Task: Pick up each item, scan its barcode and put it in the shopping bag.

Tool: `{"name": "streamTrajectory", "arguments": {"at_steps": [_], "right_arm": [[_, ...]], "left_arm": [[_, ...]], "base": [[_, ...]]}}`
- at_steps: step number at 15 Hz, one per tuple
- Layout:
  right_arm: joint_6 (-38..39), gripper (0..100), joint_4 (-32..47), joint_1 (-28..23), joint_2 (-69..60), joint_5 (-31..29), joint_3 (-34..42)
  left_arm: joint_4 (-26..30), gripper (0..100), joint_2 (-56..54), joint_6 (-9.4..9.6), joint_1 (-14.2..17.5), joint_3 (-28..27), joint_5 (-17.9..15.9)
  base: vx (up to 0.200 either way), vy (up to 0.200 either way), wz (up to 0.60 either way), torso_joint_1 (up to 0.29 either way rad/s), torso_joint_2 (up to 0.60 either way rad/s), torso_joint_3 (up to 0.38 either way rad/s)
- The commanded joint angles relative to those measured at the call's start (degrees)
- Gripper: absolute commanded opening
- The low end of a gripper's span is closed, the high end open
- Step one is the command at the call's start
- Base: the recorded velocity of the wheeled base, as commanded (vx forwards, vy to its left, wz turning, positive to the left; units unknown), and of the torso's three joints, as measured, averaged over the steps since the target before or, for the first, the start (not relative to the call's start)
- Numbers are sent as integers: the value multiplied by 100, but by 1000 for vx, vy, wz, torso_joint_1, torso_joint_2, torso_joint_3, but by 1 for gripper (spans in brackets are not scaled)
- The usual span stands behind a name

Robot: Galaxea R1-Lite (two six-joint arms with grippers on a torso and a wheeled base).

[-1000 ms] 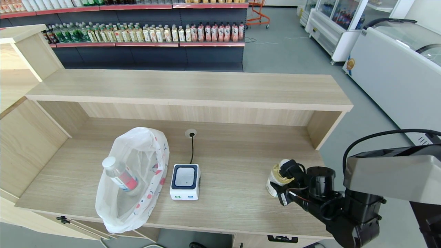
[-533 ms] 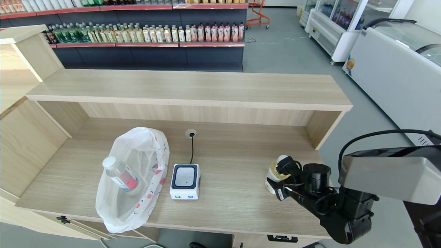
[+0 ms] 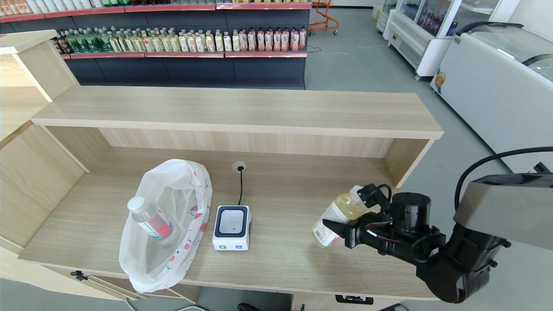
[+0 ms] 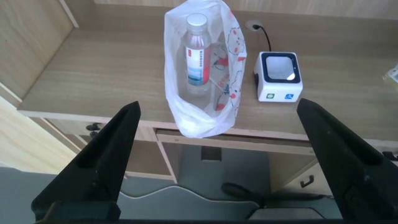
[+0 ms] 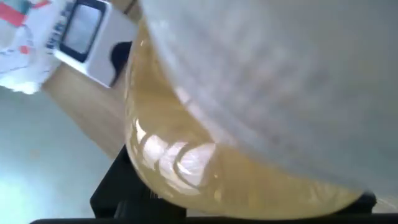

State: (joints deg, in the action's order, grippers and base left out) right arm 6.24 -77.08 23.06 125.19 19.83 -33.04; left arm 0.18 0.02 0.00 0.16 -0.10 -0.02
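Note:
My right gripper (image 3: 351,212) is shut on a bottle of yellowish drink (image 3: 338,214), holding it tilted above the right part of the wooden counter (image 3: 285,259). The same bottle (image 5: 205,162) looms close in the right wrist view. A white barcode scanner (image 3: 232,226) with a dark window sits mid-counter, also seen as the scanner (image 4: 279,76) from the left wrist. To its left stands an open white shopping bag (image 3: 190,190) with a clear bottle (image 3: 149,221) with a red label inside. My left gripper (image 4: 221,168) is open, higher than the counter top.
A black cable (image 3: 240,185) runs from the scanner to a grommet at the back. The counter has a raised shelf (image 3: 237,110) behind and side walls. Store shelves of drinks (image 3: 181,41) and freezers (image 3: 497,82) stand beyond.
My right gripper has lifted the yellowish bottle off the counter, tipped it over and carried it left toward the scanner. The bag and scanner have not moved.

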Motion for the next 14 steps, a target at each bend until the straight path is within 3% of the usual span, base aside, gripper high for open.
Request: {"name": "streamTrajectory", "arguments": {"at_steps": [1,5,8,14], "right_arm": [[404,0,-17,304,-732,653,210],[536,0,-17,708,-978,1673,553],[685,0,-79,998,-1110,2051,491],[940,0,-53,1007,-1427,2481,561]], "left_arm": [[-1,100,-2,0,2,1,2],[-1,100,-2,0,2,1,2],[-1,100,-2,0,2,1,2],[-1,100,-2,0,2,1,2]], "base": [[0,0,0,0,0,0],[0,0,0,0,0,0],[0,0,0,0,0,0],[0,0,0,0,0,0]]}}
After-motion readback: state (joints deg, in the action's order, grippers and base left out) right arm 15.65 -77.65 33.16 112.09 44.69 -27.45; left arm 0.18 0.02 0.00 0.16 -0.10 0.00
